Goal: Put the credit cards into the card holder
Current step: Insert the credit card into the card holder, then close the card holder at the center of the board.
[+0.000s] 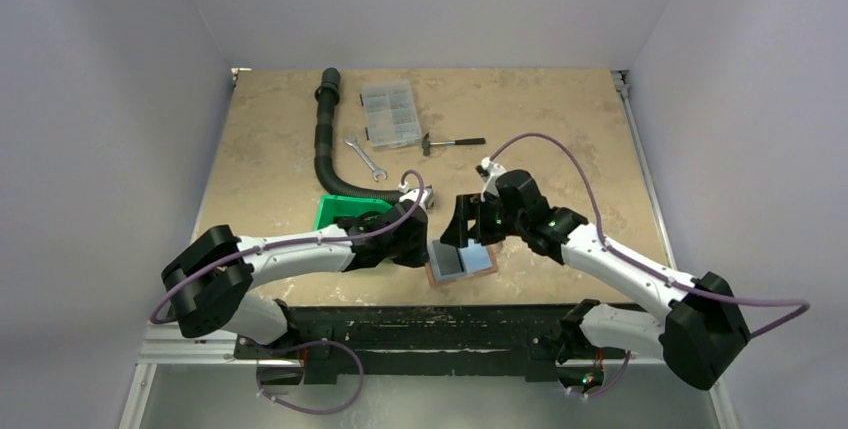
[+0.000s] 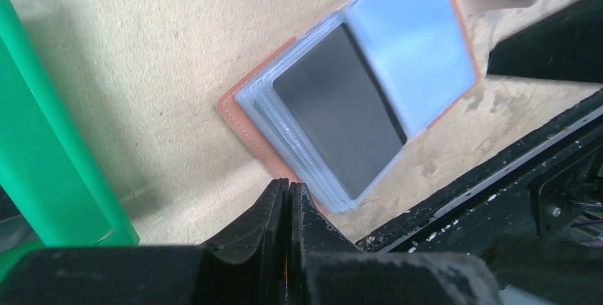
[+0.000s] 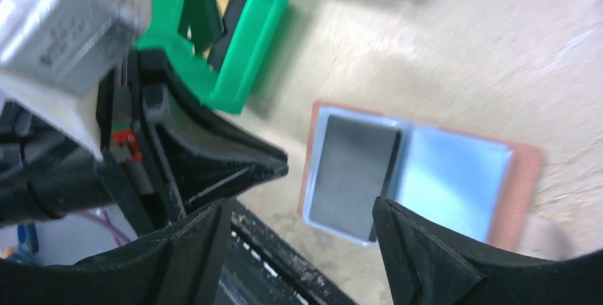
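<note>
card holder (image 1: 462, 262) open on desk (image 1: 560, 109), dark card (image 2: 340, 109) in one pocket, left pincer (image 2: 288, 195) together at nine o'clock, right pincer (image 3: 299, 209) apart above

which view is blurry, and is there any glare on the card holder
Right wrist: blurred, the card holder and green bin have smeared edges. Left wrist: sharper, but its empty clear pocket washes out to a pale glare. Top external: crisp, evenly lit, faint shadows.
</note>
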{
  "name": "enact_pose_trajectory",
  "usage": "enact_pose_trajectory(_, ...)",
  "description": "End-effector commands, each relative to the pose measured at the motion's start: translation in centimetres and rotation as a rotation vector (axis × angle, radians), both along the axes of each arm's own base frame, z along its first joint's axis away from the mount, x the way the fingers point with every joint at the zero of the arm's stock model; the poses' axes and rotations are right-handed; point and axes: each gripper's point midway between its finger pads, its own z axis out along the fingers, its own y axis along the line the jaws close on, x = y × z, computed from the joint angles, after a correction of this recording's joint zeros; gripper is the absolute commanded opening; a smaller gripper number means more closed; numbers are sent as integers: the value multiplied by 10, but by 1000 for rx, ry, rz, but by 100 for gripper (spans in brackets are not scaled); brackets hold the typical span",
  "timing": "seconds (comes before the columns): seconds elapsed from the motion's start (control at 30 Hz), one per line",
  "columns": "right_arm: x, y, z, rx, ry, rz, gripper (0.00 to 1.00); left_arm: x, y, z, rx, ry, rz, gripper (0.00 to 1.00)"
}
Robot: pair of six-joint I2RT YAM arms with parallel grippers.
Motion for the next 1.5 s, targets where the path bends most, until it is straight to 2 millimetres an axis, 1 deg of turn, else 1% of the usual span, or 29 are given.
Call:
enact_pose_trajectory(0.0,33,-35,13,-90,-76,-110,82,10,-9,30,-33,-66,-18,1)
enact_pose_trajectory(0.1,46,-71,-8,-140,-12,-246,82,9,-8,31,-39,-61,-15,4)
enact_pose_trajectory(0.2,49,-93,-28,-188,20,-332,78,7,-6,28,-39,-53,-5,9)
enact_pose_trajectory(0.3,50,-97,-39,-201,49,-376,71,5,-7,27,-52,-43,-6,15)
enact_pose_trajectory(0.37,50,-100,-49,-224,58,-386,69,5,-7,26,-48,-41,-7,19)
enact_pose_trajectory(0.4,50,-101,-52,-234,67,-389,69,5,-6,26,-46,-39,-5,23)
enact_pose_trajectory(0.43,48,-98,-55,-230,79,-381,68,5,-6,24,-42,-36,-1,26)
enact_pose_trajectory(0.5,48,-92,-52,-218,65,-361,67,5,-4,23,-46,-35,10,35)
enact_pose_trajectory(0.6,51,-85,-29,-242,-36,-348,71,4,-2,24,-73,-41,34,45)
enact_pose_trajectory(0.63,52,-86,-20,-267,-80,-358,73,4,-1,25,-81,-44,42,47)
enact_pose_trajectory(0.67,50,-81,-10,-293,-120,-348,76,4,0,27,-90,-47,52,48)
enact_pose_trajectory(0.7,50,-81,-3,-319,-150,-354,80,5,2,28,-96,-51,60,49)
enact_pose_trajectory(0.77,49,-76,4,-330,-158,-327,84,6,4,32,-111,-59,75,51)
enact_pose_trajectory(0.83,45,-62,4,-287,-136,-267,84,5,6,38,-127,-65,84,51)
enact_pose_trajectory(1.0,30,-21,8,-186,-124,-139,79,6,15,53,-155,-98,113,54)
enact_pose_trajectory(1.03,29,-14,7,-181,-123,-120,78,5,15,54,-162,-94,112,55)
enact_pose_trajectory(1.1,21,3,2,-152,-95,-54,77,1,13,52,-176,-75,103,56)
enact_pose_trajectory(1.13,17,9,-2,-142,-78,-33,71,-2,11,49,-187,-60,98,56)
enact_pose_trajectory(1.2,14,17,-10,-122,-47,-16,57,-7,7,42,-213,-29,90,56)
enact_pose_trajectory(1.27,14,19,-17,-115,-29,-21,45,-7,5,37,-217,-20,99,56)
enact_pose_trajectory(1.33,11,22,-28,-107,-4,-14,35,-7,5,25,-199,-1,111,56)
enact_pose_trajectory(1.4,9,23,-39,-109,26,-17,30,-8,2,14,-188,18,115,55)
enact_pose_trajectory(1.47,7,19,-53,-133,45,-23,26,-10,0,3,-180,34,115,55)
